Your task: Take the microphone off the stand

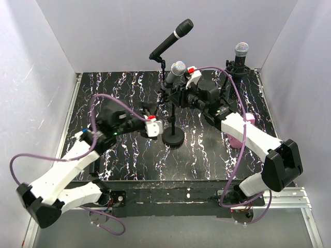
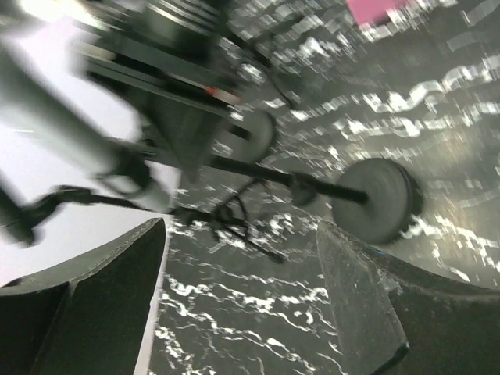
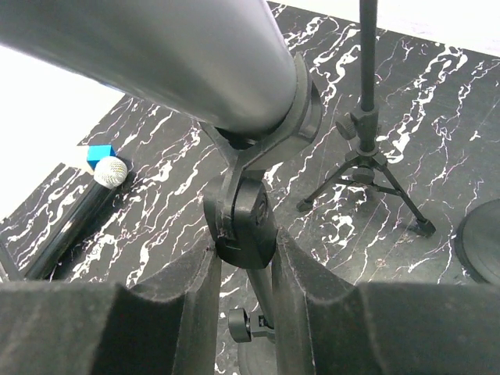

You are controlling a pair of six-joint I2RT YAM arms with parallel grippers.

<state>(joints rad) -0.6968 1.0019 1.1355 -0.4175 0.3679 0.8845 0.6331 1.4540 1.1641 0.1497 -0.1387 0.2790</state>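
Hovering the left gripper (image 1: pixel 153 127) with fingers spread wide and empty, just at 9 o'clock of the round stand base (image 1: pixel 173 138). Carrying the silver-grilled microphone (image 1: pixel 175 71) tilted in the microphone clip (image 3: pixel 248 168), up toward 12 o'clock of that base. Pinching the clip's swivel joint just below the barrel with the right gripper (image 3: pixel 244 258), pads pressed against both sides.

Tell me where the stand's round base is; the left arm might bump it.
In the top view the round base sits mid-table, just right of the open left claw, beneath the clip the right claw holds.
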